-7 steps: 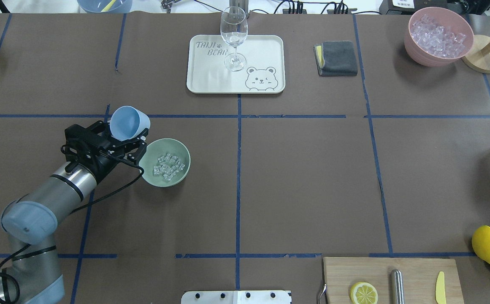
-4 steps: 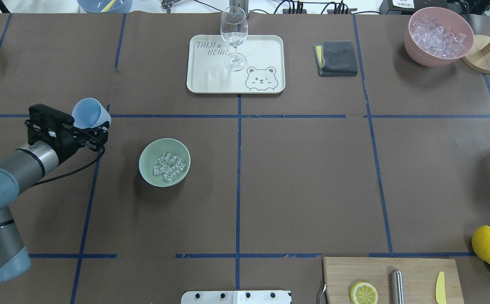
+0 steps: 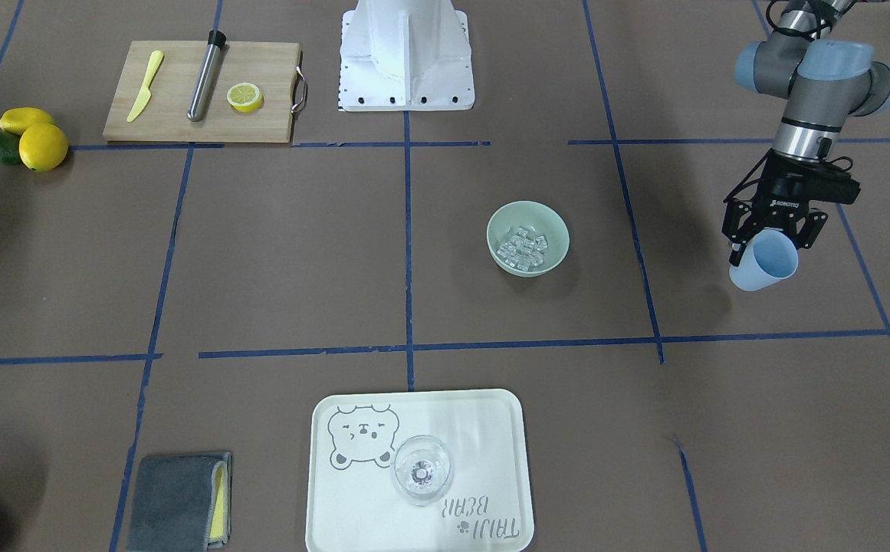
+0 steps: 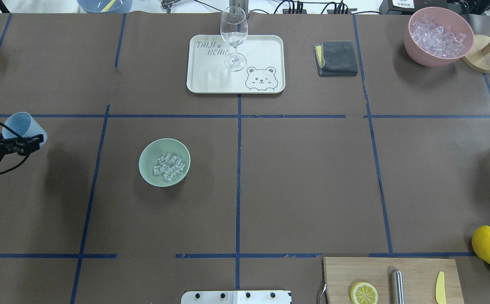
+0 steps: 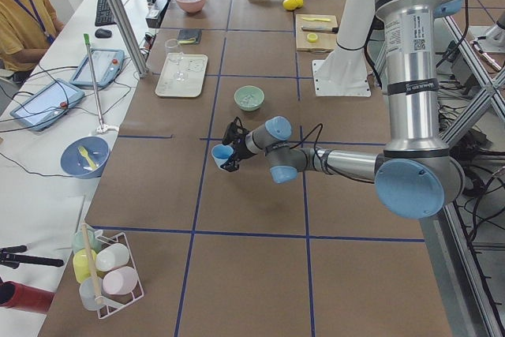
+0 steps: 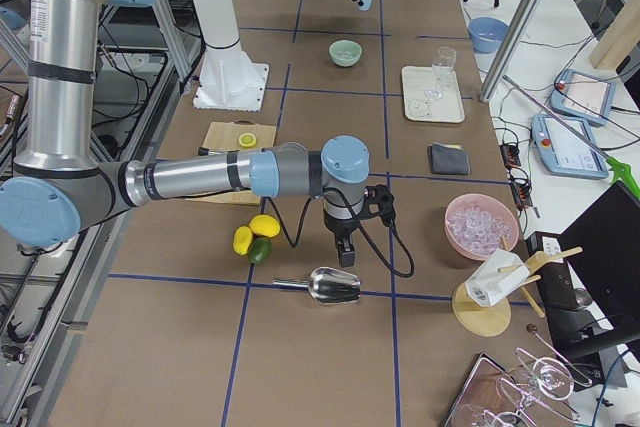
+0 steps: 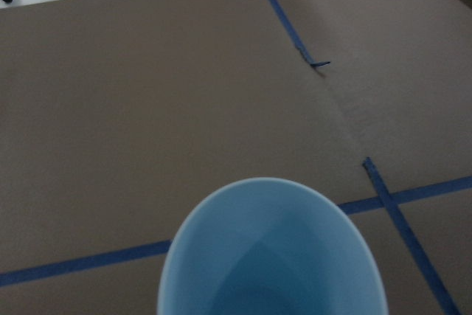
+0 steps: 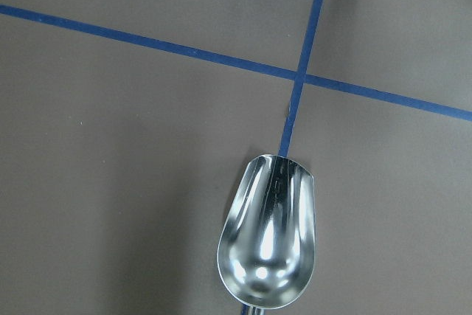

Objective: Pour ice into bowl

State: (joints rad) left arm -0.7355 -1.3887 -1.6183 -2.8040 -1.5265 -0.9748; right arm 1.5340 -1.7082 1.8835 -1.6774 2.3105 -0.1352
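The pale green bowl point(image 4: 150, 169) point(image 3: 552, 222) stands left of the table's middle, and the ice point(image 4: 169, 165) point(image 3: 523, 247) lies in it as a heap of small clear cubes. My left gripper point(image 4: 14, 137) point(image 3: 773, 236) is shut on a light blue cup point(image 4: 22, 125) point(image 3: 764, 264), held tilted above the table well to the bowl's left. The left wrist view looks into the cup point(image 7: 273, 256), which is empty. My right gripper point(image 6: 345, 247) shows only in the exterior right view, open and empty.
A metal scoop point(image 8: 269, 234) lies below the right wrist. At the back stand a tray point(image 4: 266, 50) with a wine glass point(image 4: 233, 38), a grey cloth point(image 4: 337, 58) and a pink tub of ice point(image 4: 439, 36). A cutting board point(image 4: 413, 270) and lemons point(image 4: 487, 244) sit near right.
My left arm has swung left, away from the bowl, carrying the blue cup to the view's left edge. The ice stays in the bowl.
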